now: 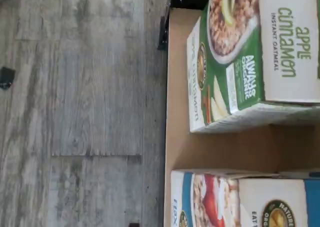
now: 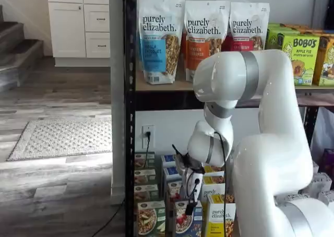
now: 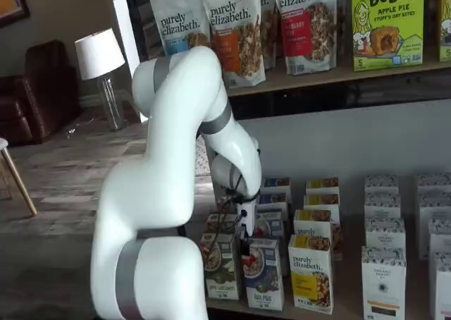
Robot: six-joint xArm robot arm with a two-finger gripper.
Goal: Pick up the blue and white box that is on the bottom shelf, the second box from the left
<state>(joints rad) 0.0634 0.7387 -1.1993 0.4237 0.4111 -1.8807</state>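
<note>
The blue and white box [image 2: 182, 220] stands upright at the front of the bottom shelf [image 3: 352, 300], between a green-fronted carton [image 2: 150, 218] and a yellow "purely elizabeth" carton [image 2: 222, 221]. It shows in both shelf views, with its cereal-and-berries picture facing out [image 3: 264, 274]. My gripper [image 2: 190, 210] hangs just in front of the box's top edge, black fingers pointing down [image 3: 244, 248], open and holding nothing. The wrist view shows the blue and white box [image 1: 225, 199] partly cut off, beside the green apple cinnamon carton [image 1: 250, 57], with a tan gap between them.
More cartons stand in rows behind the front ones. White cartons [image 3: 384, 274] fill the shelf's right side. The tier above carries granola bags [image 2: 159, 36] and Bobo's boxes [image 2: 300, 57]. A black rack post [image 2: 129, 111] runs down the left, with grey wood floor [image 1: 80, 107] in front.
</note>
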